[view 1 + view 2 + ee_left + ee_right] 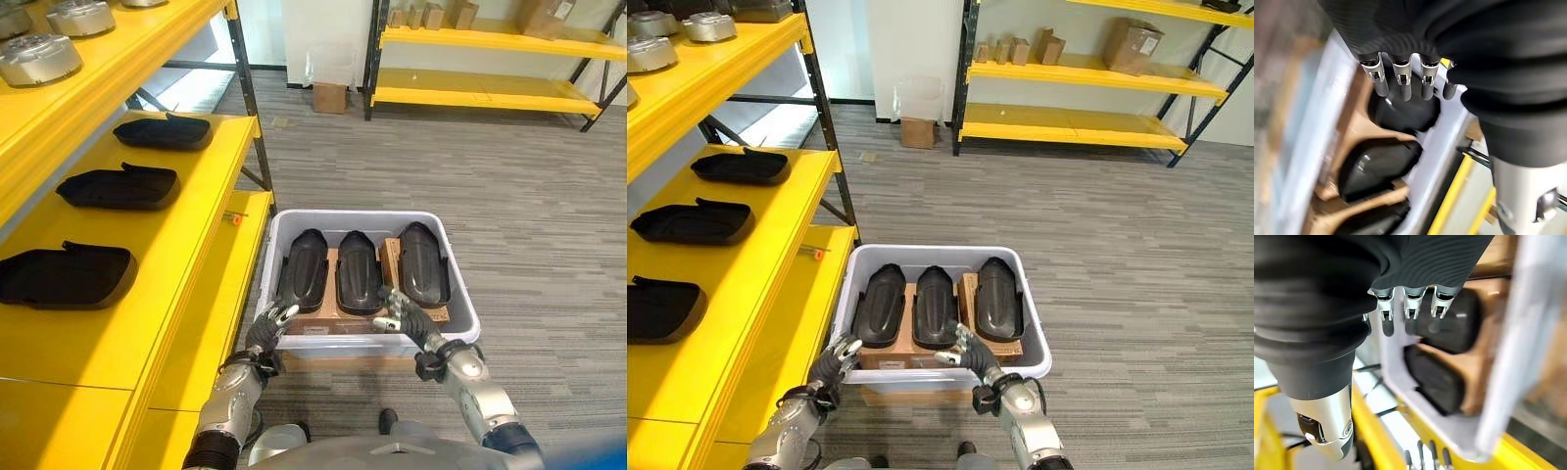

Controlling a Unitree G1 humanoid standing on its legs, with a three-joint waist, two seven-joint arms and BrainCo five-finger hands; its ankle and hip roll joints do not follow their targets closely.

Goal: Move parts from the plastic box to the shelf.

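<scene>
left hand, fingers relaxed and holding nothing, is seen at the near left corner of the plastic box. just beyond it, three black parts are laid side by side on cardboard. right hand, loosely spread and empty, is held over the near rim.

No lettering, number or sign is legible; a pale label on the cardboard inside the plastic box is too small to read.
</scene>
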